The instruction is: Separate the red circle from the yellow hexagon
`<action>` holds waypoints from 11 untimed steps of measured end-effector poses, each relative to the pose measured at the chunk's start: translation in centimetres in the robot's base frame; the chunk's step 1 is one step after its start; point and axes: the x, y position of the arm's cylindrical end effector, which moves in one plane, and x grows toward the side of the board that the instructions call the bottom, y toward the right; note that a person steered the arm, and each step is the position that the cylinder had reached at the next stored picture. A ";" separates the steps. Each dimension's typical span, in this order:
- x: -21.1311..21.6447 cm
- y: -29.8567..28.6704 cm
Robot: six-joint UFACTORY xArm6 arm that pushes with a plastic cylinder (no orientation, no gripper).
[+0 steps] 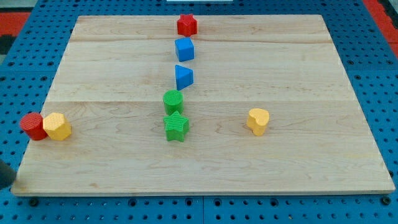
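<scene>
The red circle (32, 126) sits at the board's left edge, partly over the rim. The yellow hexagon (57, 127) stands right next to it on its right side, and the two touch. A dark shape at the view's bottom left looks like my rod, cut off by the frame edge. My tip (6, 184) lies off the board, below and to the left of the red circle, apart from both blocks.
A column of blocks runs down the board's middle: red star (186, 25), blue cube (185, 49), blue triangle (184, 76), green circle (173, 101), green star (176, 127). A yellow heart (257, 121) stands to the right. The wooden board (298, 174) lies on blue pegboard.
</scene>
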 end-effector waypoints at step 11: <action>-16.5 8.6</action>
